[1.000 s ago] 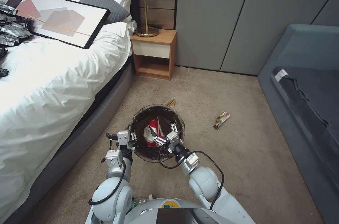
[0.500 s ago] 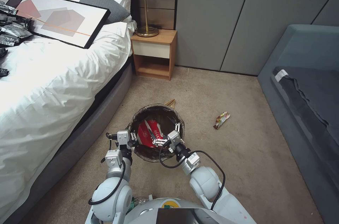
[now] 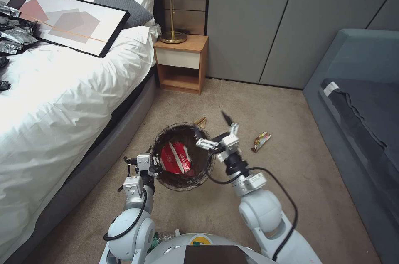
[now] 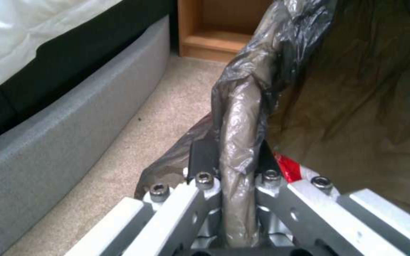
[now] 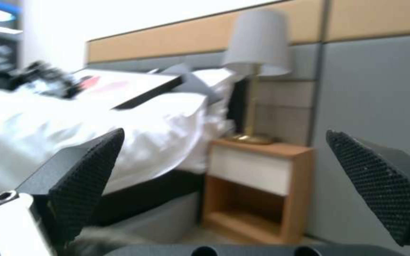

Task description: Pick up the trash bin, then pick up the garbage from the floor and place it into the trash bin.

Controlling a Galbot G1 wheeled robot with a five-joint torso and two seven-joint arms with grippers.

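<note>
Red packet in the bin, more litter left on the carpet

Beige carpet (image 3: pixel 266 197) lies between a white bed (image 3: pixel 54 102) and a grey sofa (image 3: pixel 365 102). The left claw (image 3: pixel 154 166) is clamped on the left rim of the trash bin (image 3: pixel 183 185), pinching the dark bag folded over it; the left wrist view shows the rim between its fingers. The bin is held in front of the robot. A crumpled red-and-white packet (image 3: pixel 176 158) sits inside it. The right claw (image 3: pixel 213 136) hovers above the bin's far edge, spread wide and holding nothing. At least one piece appears binned. A yellow wrapper (image 3: pixel 261 141) lies on the floor near the sofa, and a brown paper scrap (image 3: pixel 201 121) peeks out beyond the bin; both seem left to collect.
</note>
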